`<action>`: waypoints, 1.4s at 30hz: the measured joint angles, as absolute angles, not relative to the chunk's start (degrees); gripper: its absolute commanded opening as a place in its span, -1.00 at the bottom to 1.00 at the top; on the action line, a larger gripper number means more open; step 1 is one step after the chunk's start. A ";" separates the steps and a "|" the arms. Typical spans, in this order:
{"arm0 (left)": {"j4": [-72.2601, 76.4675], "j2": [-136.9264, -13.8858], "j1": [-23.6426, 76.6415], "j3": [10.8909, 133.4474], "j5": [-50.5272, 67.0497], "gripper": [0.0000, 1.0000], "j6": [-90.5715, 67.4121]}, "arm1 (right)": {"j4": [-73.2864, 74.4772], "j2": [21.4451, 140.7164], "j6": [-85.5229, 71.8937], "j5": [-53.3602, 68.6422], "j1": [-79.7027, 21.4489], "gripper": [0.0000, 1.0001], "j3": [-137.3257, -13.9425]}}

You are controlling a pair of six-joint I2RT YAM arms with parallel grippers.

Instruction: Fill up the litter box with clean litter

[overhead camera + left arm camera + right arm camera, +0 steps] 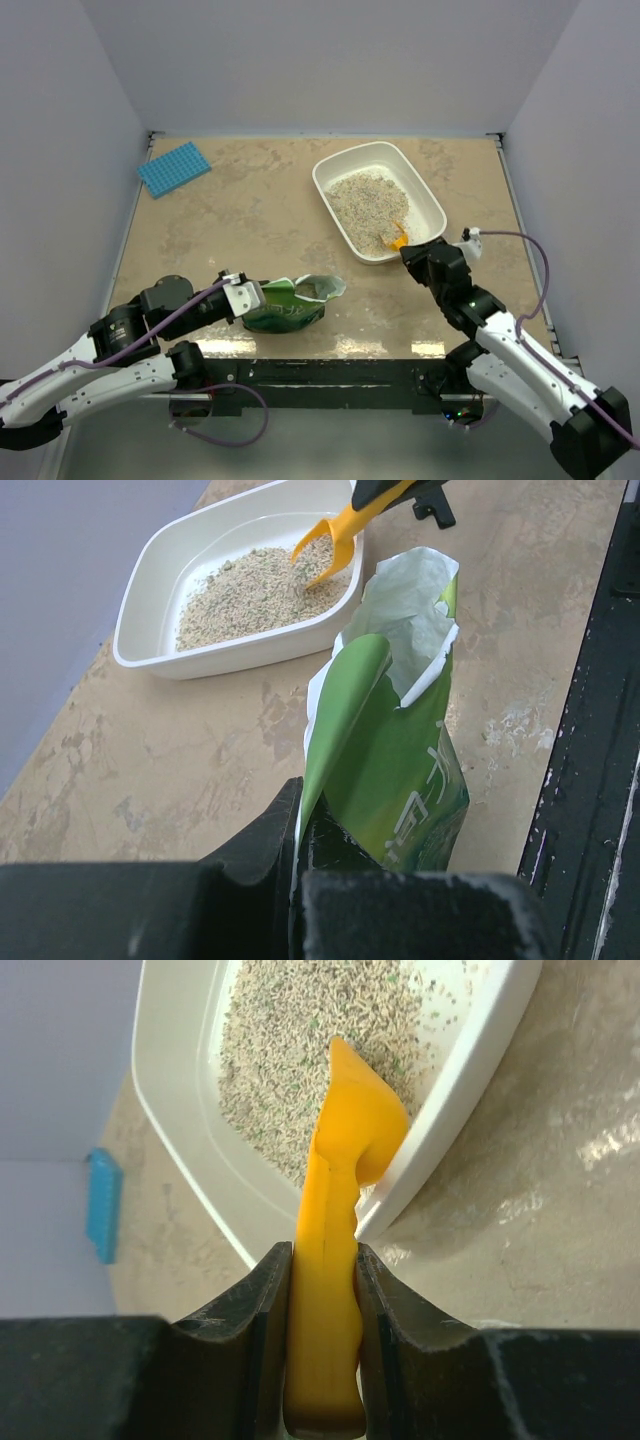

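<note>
A mat (174, 168) lay in the far left corner. Near the front edge, the left gripper (247, 298) pinched a green bag (290, 308) tightly. Toward the far right corner sat the litter box (380, 155) holding litter (365, 200), where the right gripper (412, 252) clamped a scoop (399, 239) dipping over its near rim.

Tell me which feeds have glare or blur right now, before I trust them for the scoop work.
Top external: evenly lit, but glare streaks the table at its near edge, by the green bag. Left wrist: bag and litter box sharp; left gripper dark, soft. Right wrist: scoop and clean litter crisp; right gripper blurred; sheen on the table at right.
</note>
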State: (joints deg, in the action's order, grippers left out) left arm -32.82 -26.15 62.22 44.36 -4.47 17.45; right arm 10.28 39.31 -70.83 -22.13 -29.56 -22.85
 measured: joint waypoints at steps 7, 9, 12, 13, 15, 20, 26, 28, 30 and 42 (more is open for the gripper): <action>-32.82 -26.13 62.22 44.36 -4.45 -1.00 17.06 | 15.16 54.17 -56.55 -25.98 -29.56 -1.00 -38.63; -32.82 -26.11 62.22 44.36 -4.43 -1.00 17.04 | 16.82 57.60 -51.62 -26.65 -29.56 -1.00 -43.97; -32.80 -26.11 62.22 44.36 -4.43 -1.00 17.04 | 19.46 61.60 -46.61 -27.49 -29.56 -1.00 -50.04; -32.82 -26.11 62.22 44.36 -4.43 -1.00 17.04 | 20.91 63.53 -44.73 -27.73 -29.56 -1.00 -52.88; -32.80 -26.13 62.22 44.36 -4.43 -1.00 17.04 | 23.38 67.61 -40.75 -28.18 -29.56 -1.00 -58.76; -32.51 -26.98 62.22 44.36 -4.40 -1.00 17.19 | 29.67 75.37 -33.67 -30.09 -29.61 -1.00 -68.03; -31.18 -29.45 62.22 44.36 -3.73 -1.00 17.76 | 37.93 77.56 -26.76 -33.82 -29.61 -1.00 -71.66; -31.07 -29.87 62.22 44.36 -3.27 -1.00 17.78 | 39.92 78.08 -24.82 -34.74 -29.61 -1.00 -73.73; -30.98 -30.24 62.22 44.36 -3.03 -1.00 17.76 | 42.04 78.89 -22.44 -35.53 -29.78 -1.00 -77.12; -31.03 -32.16 62.22 44.91 -2.15 -1.00 18.15 | 46.26 69.93 -17.76 -14.02 -30.46 -1.00 -87.00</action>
